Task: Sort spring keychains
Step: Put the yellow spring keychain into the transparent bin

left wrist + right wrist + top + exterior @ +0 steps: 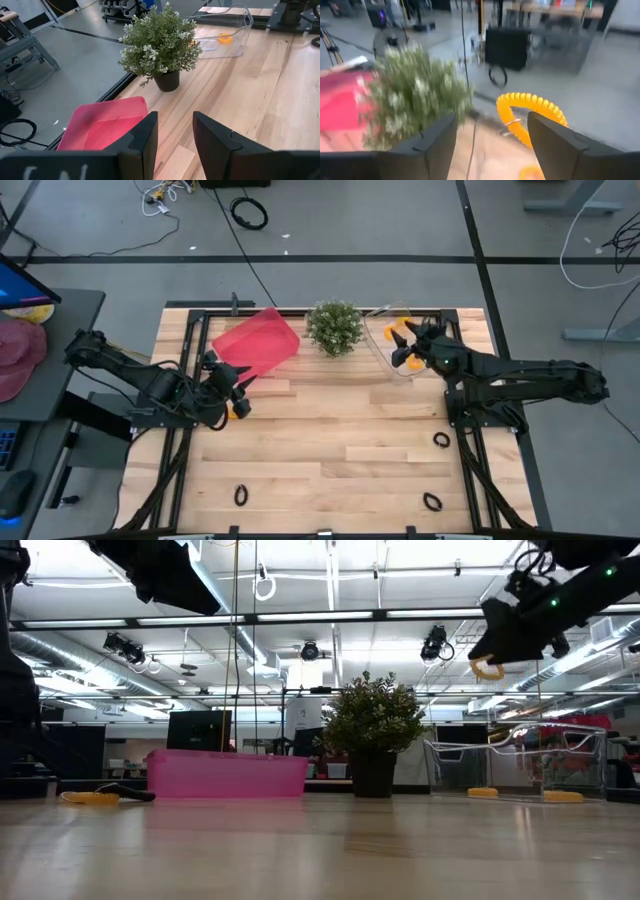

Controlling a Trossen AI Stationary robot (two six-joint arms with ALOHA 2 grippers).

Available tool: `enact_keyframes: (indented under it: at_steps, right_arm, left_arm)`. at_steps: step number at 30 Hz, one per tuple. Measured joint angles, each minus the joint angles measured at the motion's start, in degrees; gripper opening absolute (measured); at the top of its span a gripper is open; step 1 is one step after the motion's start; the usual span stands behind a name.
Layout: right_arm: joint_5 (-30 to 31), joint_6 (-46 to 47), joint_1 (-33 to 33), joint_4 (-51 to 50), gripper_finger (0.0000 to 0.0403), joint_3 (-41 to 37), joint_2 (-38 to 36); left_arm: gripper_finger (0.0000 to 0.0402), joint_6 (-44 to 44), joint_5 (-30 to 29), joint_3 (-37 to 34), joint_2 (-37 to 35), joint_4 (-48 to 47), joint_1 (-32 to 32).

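An orange-yellow spring keychain [530, 116] shows between the fingers of my open right gripper [492, 127], close to one finger. That gripper [408, 346] hovers above the clear bin [385, 355], and the ring [487, 668] sits just under it. Two more orange keychains [483, 793] lie on the clear bin's floor. My left gripper [175, 122] is open and empty, raised beside the pink bin [258, 340]. Another orange keychain [90, 798] lies on the table below it. Black keychains [441, 440] lie flat on the near half of the table. My right gripper stands wide around the orange keychain. The ring's coil [520, 131] lies against the inner side of one finger [555, 142]. It touches that finger and hangs from it in the air. It is clear of the bin's floor.
A potted plant [334, 327] stands between the pink bin and the clear bin at the far edge. Two black keychains [431, 501] lie near the right front and one [241, 496] near the left front. The table's middle is bare wood.
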Motion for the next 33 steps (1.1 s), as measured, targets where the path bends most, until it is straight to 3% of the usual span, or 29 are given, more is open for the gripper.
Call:
enact_keyframes:
  at_steps: [3,5,9,14,20,27,33]
  right_arm:
    - [-4.47,8.37,-1.55,-8.83,0.024,-0.03,1.1]
    - [-8.08,8.42,-3.46,-12.65,0.0236,0.75,0.98]
    - [-5.87,1.11,-3.49,-6.62,0.0231,2.95,0.0]
    - [-8.02,8.69,-3.24,-10.39,0.0231,2.6,0.75]
    - [-11.22,8.36,-3.41,-7.37,0.0231,2.6,0.68]
    - [-12.17,7.81,-3.39,-5.96,0.0231,2.6,0.7]
    - [-13.54,8.24,-3.37,-6.15,0.0231,2.6,0.7]
  left_arm:
    - [0.0126,0.0,0.0,0.0,0.0,-0.02,0.0]
    - [0.0126,0.0,0.01,0.0,0.0,-0.03,0.0]
    - [0.0126,-0.04,0.11,0.0,0.0,0.0,0.0]
    - [0.0126,-0.02,1.48,0.0,0.02,0.0,-0.02]
    - [0.0126,-0.02,1.72,0.0,0.02,-0.01,-0.01]
    - [0.0126,-5.47,9.23,0.0,0.02,-2.29,0.02]
    - [0.0126,-19.09,20.57,0.0,0.04,-15.84,1.34]
